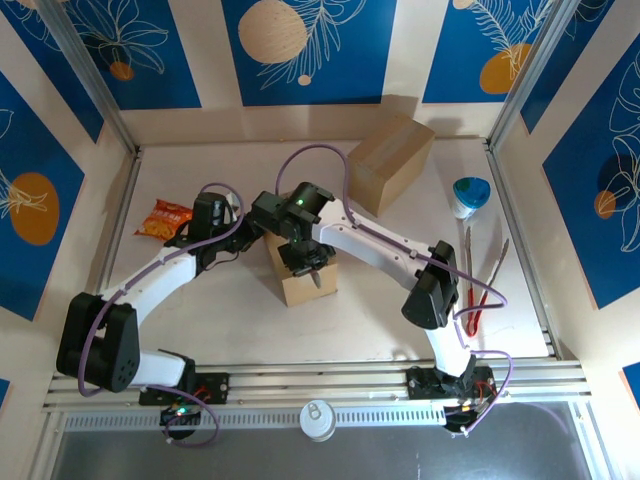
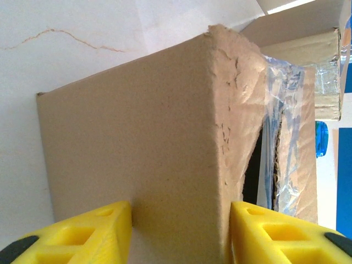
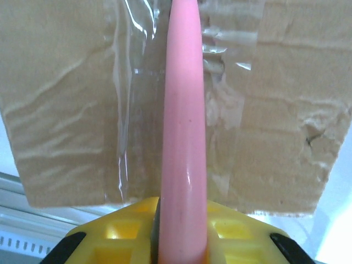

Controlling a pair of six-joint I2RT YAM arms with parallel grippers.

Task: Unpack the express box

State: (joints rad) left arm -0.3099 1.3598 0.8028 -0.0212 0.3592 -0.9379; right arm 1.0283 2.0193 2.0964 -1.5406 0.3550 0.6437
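Two hands work the small brown cardboard express box (image 1: 300,288), which stands between them on the white table (image 1: 380,320). The left hand (image 2: 181,220) is clamped across one corner of the box. The right hand (image 3: 184,220) is closed on a pink tapered tool (image 3: 185,110) lying along the box's clear-taped seam. Recommendation: keep the box braced and run the tip shallowly along the tape. One seam gapes dark, contents unseen. The larger brown carton (image 1: 390,160) behind the box appears closed.

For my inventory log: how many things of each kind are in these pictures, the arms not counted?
Cardboard boxes: 2
Snack packet: 1
Blue cup: 1
Tongs: 1
Pink tool: 1
Can: 1
Total: 7
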